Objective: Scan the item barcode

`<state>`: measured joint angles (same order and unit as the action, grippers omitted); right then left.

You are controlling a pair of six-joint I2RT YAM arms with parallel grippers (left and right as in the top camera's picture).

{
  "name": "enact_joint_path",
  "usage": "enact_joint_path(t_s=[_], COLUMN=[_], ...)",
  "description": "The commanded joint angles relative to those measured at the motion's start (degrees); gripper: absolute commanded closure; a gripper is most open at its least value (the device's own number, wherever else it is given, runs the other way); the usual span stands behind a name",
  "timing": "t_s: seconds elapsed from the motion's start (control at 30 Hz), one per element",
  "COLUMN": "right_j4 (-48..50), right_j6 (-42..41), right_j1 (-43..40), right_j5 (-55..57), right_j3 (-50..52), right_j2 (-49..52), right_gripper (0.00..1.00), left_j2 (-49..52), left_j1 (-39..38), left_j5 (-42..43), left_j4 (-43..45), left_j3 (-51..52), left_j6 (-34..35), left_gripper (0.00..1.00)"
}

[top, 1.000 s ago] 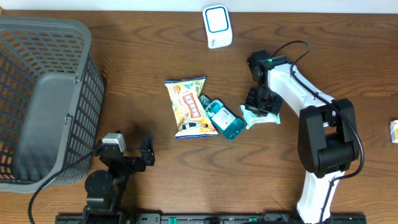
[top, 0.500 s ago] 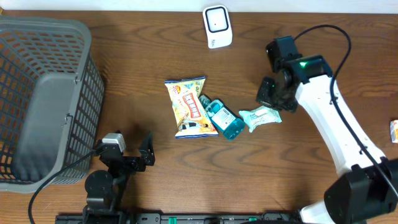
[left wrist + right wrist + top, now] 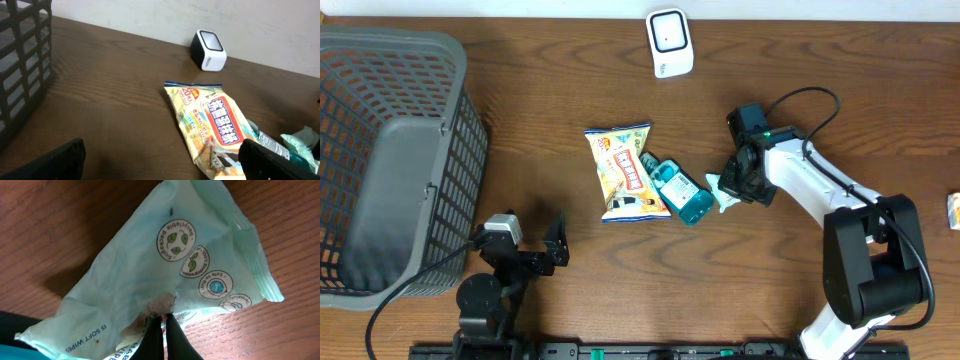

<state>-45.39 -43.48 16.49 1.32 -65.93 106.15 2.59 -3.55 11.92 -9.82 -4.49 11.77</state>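
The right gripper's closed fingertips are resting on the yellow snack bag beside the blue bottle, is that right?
No. The right gripper has its closed fingertips on the mint-green wipes pack beside the blue bottle, not the yellow snack bag; the right wrist view shows it.

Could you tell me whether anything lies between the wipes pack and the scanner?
Nothing visible does: only bare table lies between the wipes pack and the scanner. The blue bottle and snack bag lie beside the pack, off that path.
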Motion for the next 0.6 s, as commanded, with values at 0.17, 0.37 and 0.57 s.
enact_joint_path(t_s=[0.17,0.37,0.57], right_j4=[2.1,10.1,-4.4], right_j6=[-1.1,-1.0,-1.1], right_j1=[0.8,0.7,0.7], right_j5=[4.4,4.6,4.1], right_j3=[3.6,9.3,0.1], right_j2=[3.3,3.4,-0.5], right_gripper=[0.91,0.95,0.99], left_j2=[-0.1,-0.1,-0.1], left_j1=[-0.2,-0.2,-0.2], left_j5=[0.7,0.7,0.7], left_j4=[-1.2,-1.2,-1.2], left_j3=[1.0,1.0,1.0], left_j6=[-0.7,-0.7,-0.7], left_gripper=[0.02,0.02,0.02])
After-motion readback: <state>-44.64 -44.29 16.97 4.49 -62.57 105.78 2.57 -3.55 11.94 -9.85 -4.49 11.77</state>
